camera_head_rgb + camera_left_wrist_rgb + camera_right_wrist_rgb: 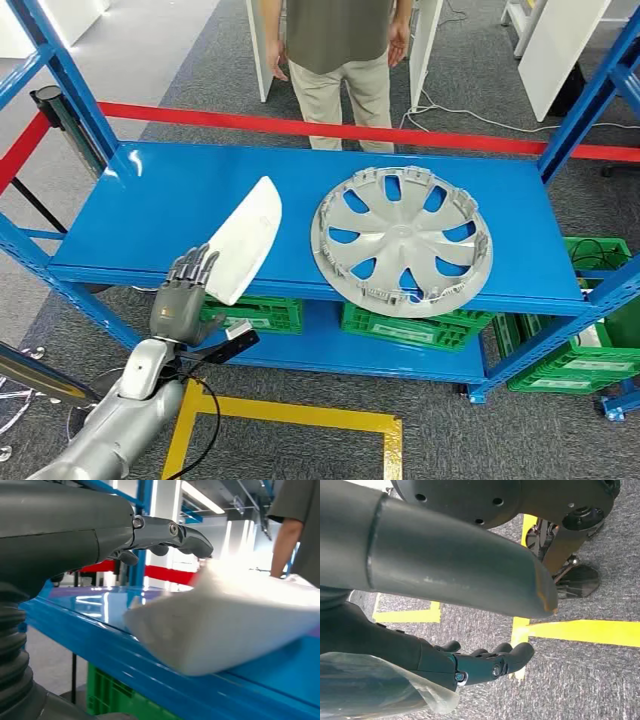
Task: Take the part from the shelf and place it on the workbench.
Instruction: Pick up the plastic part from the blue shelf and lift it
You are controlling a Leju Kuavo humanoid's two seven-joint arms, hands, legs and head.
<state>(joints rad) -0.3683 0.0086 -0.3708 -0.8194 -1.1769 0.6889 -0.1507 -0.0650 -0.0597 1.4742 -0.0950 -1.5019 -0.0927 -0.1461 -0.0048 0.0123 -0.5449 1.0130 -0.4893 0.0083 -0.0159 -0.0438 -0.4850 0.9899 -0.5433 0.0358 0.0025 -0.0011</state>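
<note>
Here, a blue shelf is seen on grey carpet marked with yellow tape, a red barrier and a person behind it. Green crates are stowed underneath, contents unclear. A silver hubcap lies on the shelf. The white part overhangs its front edge, just beyond the left hand's spread fingers, ungripped. The right hand hangs with loosely extended fingers, holding nothing.

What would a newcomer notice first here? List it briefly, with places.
A large silver wheel cover lies flat on the blue shelf, right of centre. To its left a white part overhangs the front edge, with the left hand reaching up at it. Behind a red barrier strip stands a person.
</note>
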